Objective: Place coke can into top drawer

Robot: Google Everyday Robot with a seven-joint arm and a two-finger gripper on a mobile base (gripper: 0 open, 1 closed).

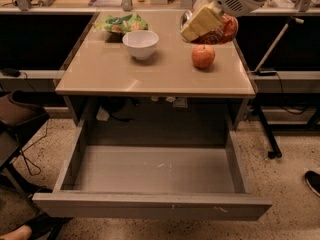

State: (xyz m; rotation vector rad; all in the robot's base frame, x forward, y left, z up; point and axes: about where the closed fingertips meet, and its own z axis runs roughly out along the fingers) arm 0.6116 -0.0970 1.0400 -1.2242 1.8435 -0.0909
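Note:
My gripper point(204, 24) is above the back right of the tan tabletop, shut on the coke can point(226, 31). The can is red with a silver end and is held tilted on its side, in the air just above and behind the red apple point(203, 56). A pale finger point(200, 22) covers much of the can's front. The top drawer point(150, 204) is pulled wide open below the table's front edge, grey inside, with nothing in it.
A white bowl point(140, 43) stands on the tabletop point(110, 74) at centre back, with a green snack bag point(123, 23) behind it. A black stand point(270, 74) and cables are to the right of the table, and a dark chair point(15, 119) to the left.

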